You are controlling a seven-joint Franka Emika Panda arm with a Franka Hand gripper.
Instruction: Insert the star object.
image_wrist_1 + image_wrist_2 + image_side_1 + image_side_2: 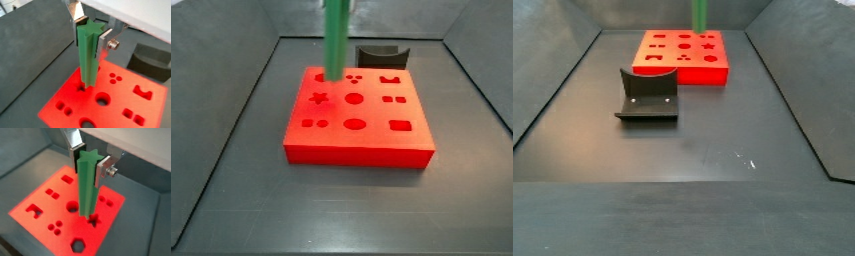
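Gripper: the gripper [89,27] shows in both wrist views [89,157], above the red block; its two flat silver fingers [77,16] are closed on the top end of the green rod, one on each side. In the side views the gripper itself is out of frame.
Rod: the green rod [89,55] is the star object, long, thin and ridged, with a star-shaped top end. It hangs upright from the fingers, seen in both wrist views [87,185] and both side views [335,40] [702,14].
Rod's lower end: it is above the top face of the red block, at or just beside the star-shaped hole [94,220]. The tip is not yet inside the hole.
Block: the red block [358,120] lies flat on the dark floor [700,140], its top face cut with holes of several shapes, among them a round hole [102,99] and a hexagonal hole [79,246].
Dark piece: a dark grey curved piece [382,55] sits on the floor just beside the block in a side view.
Fixture: the fixture [648,97] stands on the floor near the block, apart from it.
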